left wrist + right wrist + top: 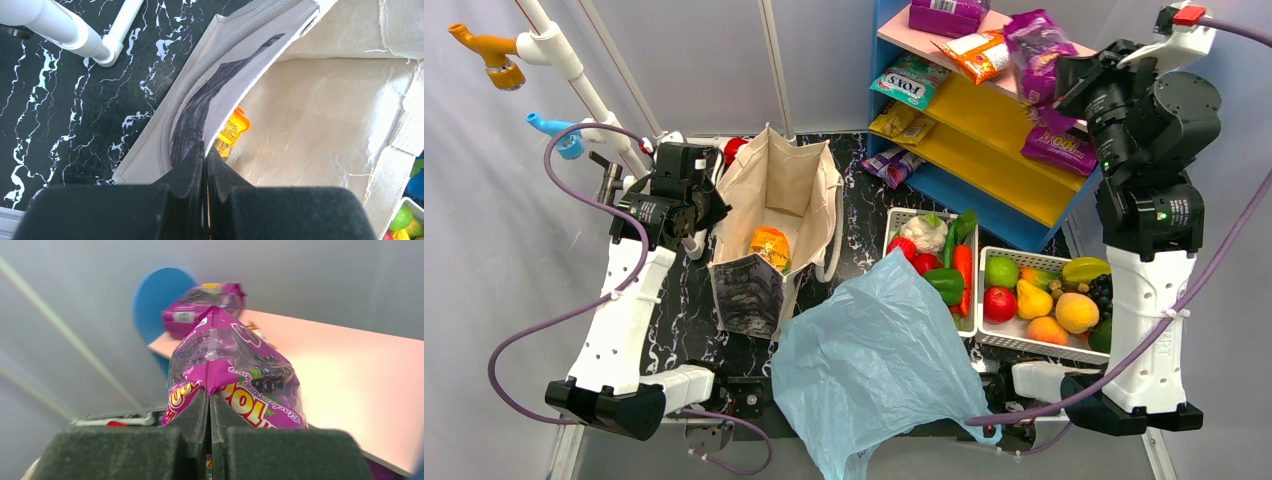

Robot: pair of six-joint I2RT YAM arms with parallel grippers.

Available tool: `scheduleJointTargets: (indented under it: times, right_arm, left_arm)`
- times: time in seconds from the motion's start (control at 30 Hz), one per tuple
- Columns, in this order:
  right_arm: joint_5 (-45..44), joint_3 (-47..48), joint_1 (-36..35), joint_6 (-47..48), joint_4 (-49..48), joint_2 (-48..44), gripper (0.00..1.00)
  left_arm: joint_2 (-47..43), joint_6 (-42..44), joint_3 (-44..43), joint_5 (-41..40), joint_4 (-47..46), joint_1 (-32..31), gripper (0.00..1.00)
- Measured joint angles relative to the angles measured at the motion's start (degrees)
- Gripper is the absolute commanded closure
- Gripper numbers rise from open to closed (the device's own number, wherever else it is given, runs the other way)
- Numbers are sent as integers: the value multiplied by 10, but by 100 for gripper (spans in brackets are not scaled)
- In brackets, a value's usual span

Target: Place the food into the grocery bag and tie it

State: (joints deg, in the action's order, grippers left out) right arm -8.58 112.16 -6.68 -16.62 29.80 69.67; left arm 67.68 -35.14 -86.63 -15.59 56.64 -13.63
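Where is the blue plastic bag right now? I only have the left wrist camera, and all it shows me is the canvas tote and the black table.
Observer: The grocery bag lies flattened at the middle of the near edge of the table, one end drooping over that edge.
Operator: And where's the food?
Observer: Right of the bag, in two white baskets: the vegetable basket next to the bag, the fruit basket beyond it.
Operator: What about the right arm?
Observer: The right gripper is shut, up at the top level of the shelf, with a purple snack packet right at its fingertips.
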Motion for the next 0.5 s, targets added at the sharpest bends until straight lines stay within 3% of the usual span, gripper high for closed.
scheduleJointTargets:
  times: [0.23, 0.5]
  right_arm:
    - [66, -2, -99, -27, -24, 6, 99]
    - [83, 3, -264, -31, -51, 61, 99]
  left_arm:
    - [0, 0, 0, 14, -1, 0, 100]
    - [-8, 12, 0, 32, -5, 0, 100]
